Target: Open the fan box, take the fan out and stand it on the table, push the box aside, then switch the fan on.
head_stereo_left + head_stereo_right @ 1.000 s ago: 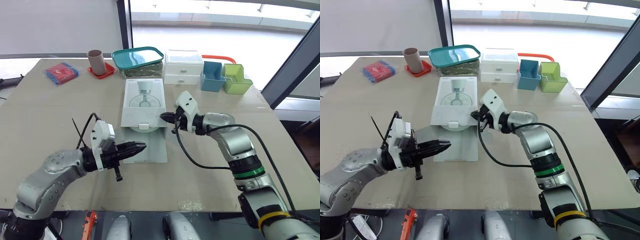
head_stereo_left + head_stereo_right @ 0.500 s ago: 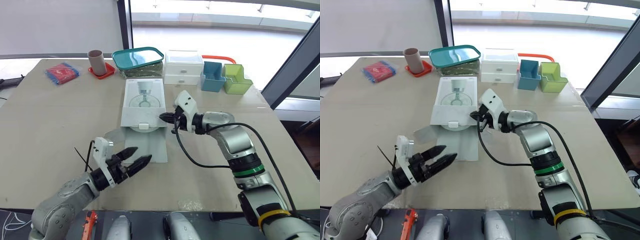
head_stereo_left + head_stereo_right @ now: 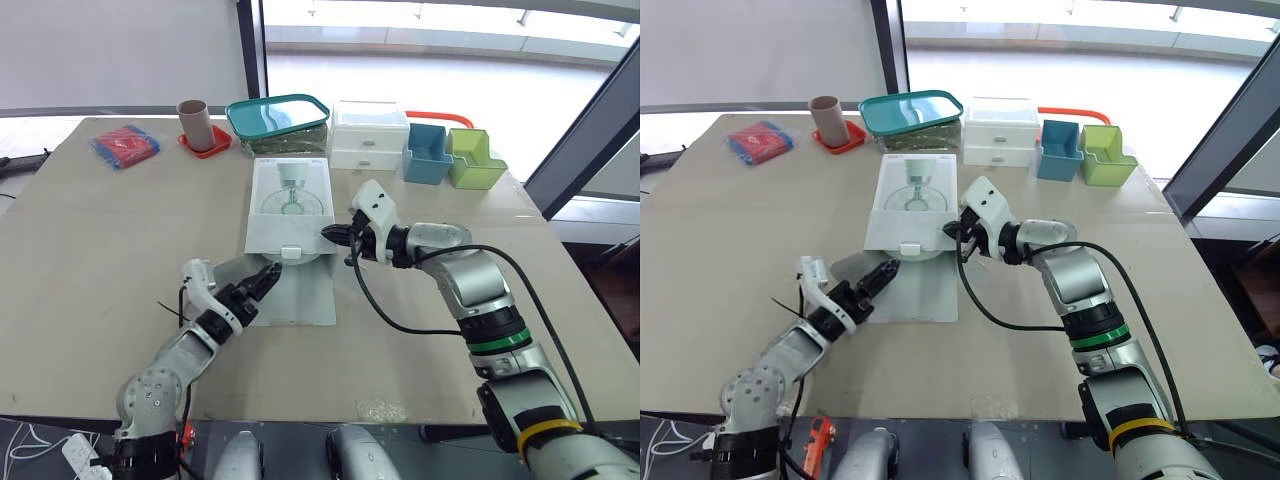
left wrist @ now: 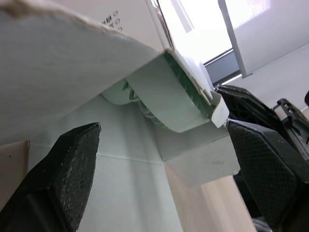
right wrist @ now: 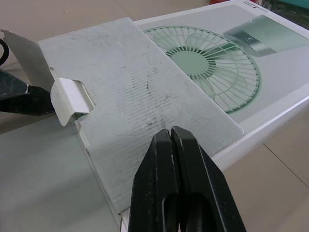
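Cardboard flap (image 5: 145, 96) over fan (image 4: 164, 101); teal tub (image 3: 277, 115) behind; left gripper (image 3: 266, 277) spread, right gripper (image 3: 328, 234) closed.

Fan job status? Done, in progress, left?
Done: the box is open, its end flap lying flat on the table. In hand: the left gripper, fingers open, is at the mouth where the green fan pokes out; the right gripper, shut, is at the box's near right corner. Left: pull the fan out, stand it, push the box aside, switch on.
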You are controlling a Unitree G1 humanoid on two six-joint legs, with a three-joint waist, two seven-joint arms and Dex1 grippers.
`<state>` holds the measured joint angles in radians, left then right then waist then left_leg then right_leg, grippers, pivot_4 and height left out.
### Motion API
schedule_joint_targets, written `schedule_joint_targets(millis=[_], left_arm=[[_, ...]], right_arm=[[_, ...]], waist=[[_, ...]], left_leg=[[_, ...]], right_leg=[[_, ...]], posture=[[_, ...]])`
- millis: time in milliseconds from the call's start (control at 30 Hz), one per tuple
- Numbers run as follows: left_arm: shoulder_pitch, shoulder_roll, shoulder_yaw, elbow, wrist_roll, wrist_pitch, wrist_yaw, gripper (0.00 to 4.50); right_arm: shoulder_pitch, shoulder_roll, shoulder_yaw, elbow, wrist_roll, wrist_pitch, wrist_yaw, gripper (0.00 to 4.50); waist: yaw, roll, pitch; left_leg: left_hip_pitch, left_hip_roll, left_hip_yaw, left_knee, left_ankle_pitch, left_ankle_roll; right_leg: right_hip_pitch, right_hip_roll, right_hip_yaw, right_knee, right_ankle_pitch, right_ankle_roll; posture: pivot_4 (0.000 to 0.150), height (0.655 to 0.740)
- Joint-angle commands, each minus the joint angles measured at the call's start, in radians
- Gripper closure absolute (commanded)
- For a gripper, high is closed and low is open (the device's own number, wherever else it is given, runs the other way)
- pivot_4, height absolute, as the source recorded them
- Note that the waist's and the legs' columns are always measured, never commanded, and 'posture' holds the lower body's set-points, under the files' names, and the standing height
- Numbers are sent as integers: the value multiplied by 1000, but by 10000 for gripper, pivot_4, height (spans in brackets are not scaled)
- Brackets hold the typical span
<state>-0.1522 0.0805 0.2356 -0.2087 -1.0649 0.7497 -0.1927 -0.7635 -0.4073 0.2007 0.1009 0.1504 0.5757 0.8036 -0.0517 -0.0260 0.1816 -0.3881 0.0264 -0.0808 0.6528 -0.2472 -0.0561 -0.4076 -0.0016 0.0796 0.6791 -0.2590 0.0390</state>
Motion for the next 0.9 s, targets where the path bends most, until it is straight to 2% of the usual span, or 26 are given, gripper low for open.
schedule_joint_targets(millis=[33,233,567,900], left_arm=[[-18,-8,-6,-10,-21,9,6,627],[-13,-13,-28,-42,-53,47,12,627],[-27,-11,-18,8,-81,88,43,627],[-78,-28,-32,58,-47,96,50,627]], right_arm=[[4,-9,-10,-27,-4,10,-11,45000],[11,-13,-8,-41,-3,19,-12,45000],[14,-13,-6,-46,-4,20,-12,45000],[17,-13,-5,-50,-4,21,-18,45000]], waist=[[0,0,0],[0,0,0],[0,0,0],[2,0,0]], left_leg=[[0,0,0,0,0,0],[0,0,0,0,0,0],[-1,0,0,0,0,0],[-1,-1,0,0,0,0]], right_leg=[[0,0,0,0,0,0],[0,0,0,0,0,0],[0,0,0,-1,0,1],[0,0,0,-1,-1,1]], posture=[[1500,7400],[1500,7400],[1500,7400],[1500,7400]])
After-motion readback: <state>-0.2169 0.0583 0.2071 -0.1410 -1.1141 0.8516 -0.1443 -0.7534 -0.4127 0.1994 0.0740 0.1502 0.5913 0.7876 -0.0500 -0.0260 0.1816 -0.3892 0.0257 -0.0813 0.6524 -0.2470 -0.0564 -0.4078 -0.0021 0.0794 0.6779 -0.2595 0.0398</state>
